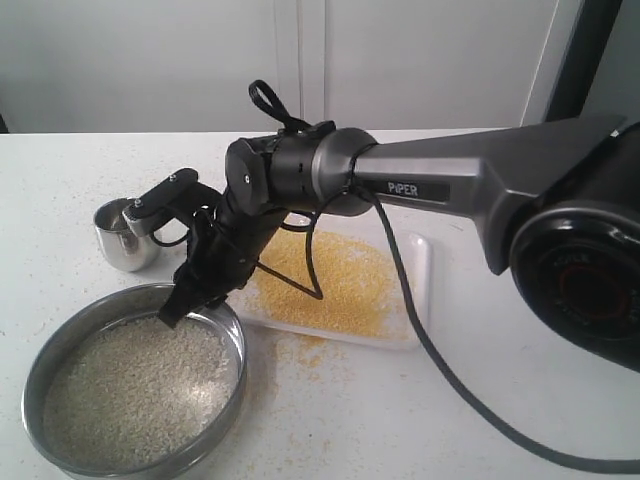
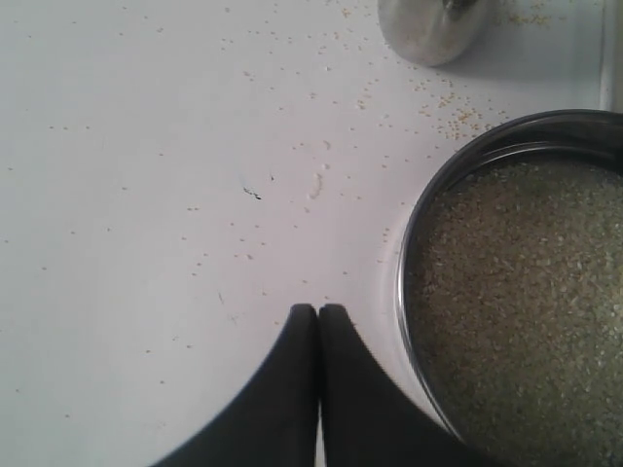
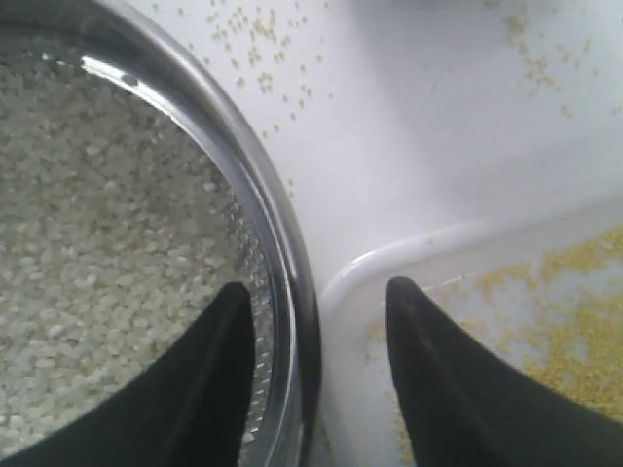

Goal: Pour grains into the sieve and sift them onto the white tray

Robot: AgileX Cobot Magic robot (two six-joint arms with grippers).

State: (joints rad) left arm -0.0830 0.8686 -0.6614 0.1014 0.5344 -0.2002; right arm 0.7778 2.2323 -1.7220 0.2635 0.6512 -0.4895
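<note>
The sieve (image 1: 237, 352) rests on the table at front left, its mesh covered with off-white rice-like grains (image 1: 135, 392). Behind and to its right lies the white tray (image 1: 421, 262), spread with fine yellow granules (image 1: 340, 285). My right gripper (image 1: 186, 300) stands open astride the sieve's far rim (image 3: 243, 165). One finger (image 3: 209, 379) hangs over the rice and the other (image 3: 438, 370) over the tray's corner (image 3: 389, 258), and neither presses the rim. My left gripper (image 2: 318, 309) is shut and empty, well above the table beside the sieve (image 2: 409, 243).
A small steel cup (image 1: 122, 240) stands behind the sieve, close to the right gripper's wrist. Yellow granules are scattered on the table (image 1: 310, 350) in front of the tray and around the cup (image 2: 428, 34). The right arm's cable (image 1: 440, 370) trails across the table.
</note>
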